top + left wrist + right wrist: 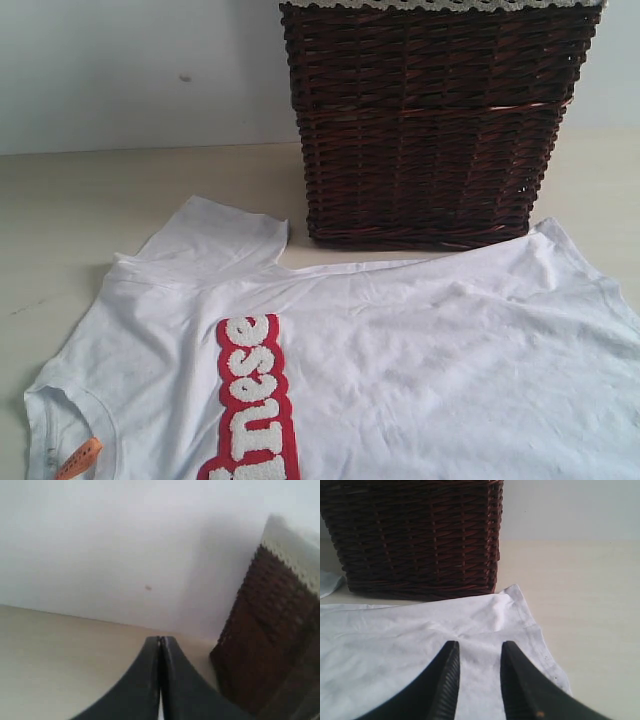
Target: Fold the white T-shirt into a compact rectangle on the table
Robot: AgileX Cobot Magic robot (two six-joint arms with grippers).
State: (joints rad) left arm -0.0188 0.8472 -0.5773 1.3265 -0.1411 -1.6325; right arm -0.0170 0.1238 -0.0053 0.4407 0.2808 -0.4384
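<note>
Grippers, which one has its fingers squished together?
The left gripper: it is pinched shut, with nothing inside. The right gripper shows a gap, above the white T-shirt.

Wicker basket [430, 130] just behind white T-shirt [450, 340]

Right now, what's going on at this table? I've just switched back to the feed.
The white T-shirt lies spread out on the table, print side up, with no fold made yet. A dark wicker basket stands just behind it. Neither arm is holding anything. The left gripper is shut and empty, aimed toward the wall beside the basket. The right gripper points toward the shirt's corner near the basket, its jaws apart.
</note>
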